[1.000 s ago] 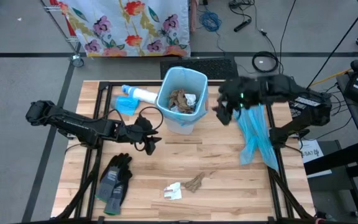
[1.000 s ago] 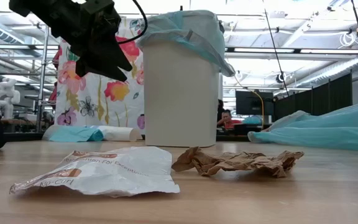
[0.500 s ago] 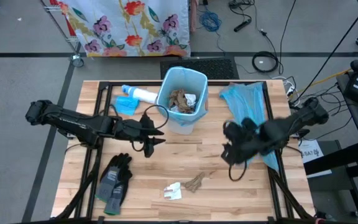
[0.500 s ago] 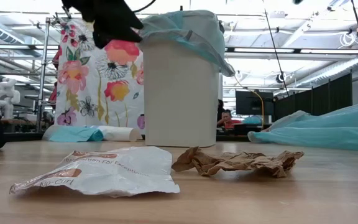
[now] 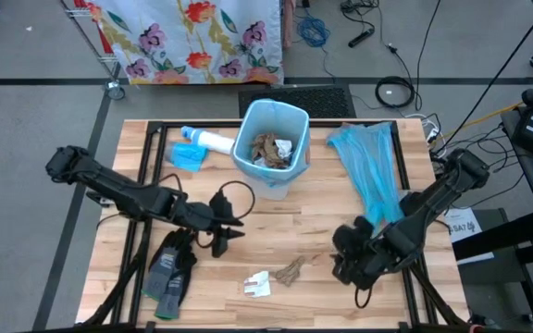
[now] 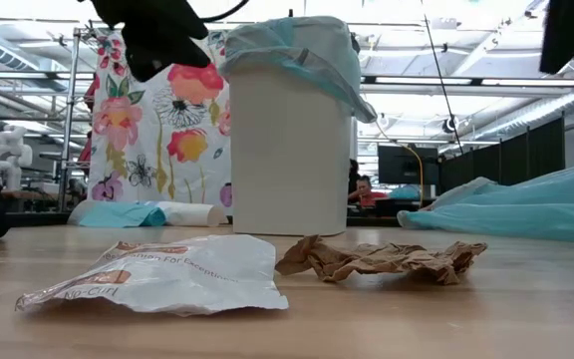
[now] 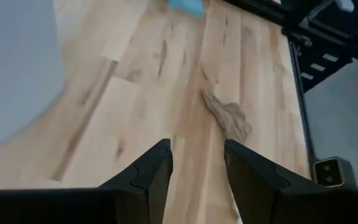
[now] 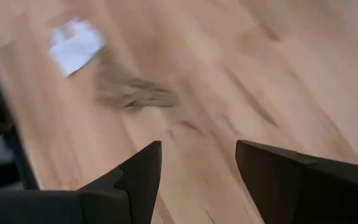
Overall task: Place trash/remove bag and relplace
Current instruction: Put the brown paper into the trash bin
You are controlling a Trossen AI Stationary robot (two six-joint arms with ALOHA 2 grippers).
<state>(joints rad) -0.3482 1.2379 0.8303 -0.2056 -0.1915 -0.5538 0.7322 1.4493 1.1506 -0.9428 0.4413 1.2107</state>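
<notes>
Wooden table [image 5: 322,222], listed from our left. Grey gloves [image 5: 169,268] lie near the front edge. Left gripper [image 5: 225,236] hangs over bare wood beside them, fingers apart and holding nothing. Next we log the trash: a flat white wrapper [image 5: 258,283] touching a crumpled brown paper wad [image 5: 291,270]; more brown and white wads fill the blue-lined bin [image 5: 271,148] behind. Right gripper [image 5: 340,268] hovers just beside the wad, fingers apart and holding nothing.
</notes>
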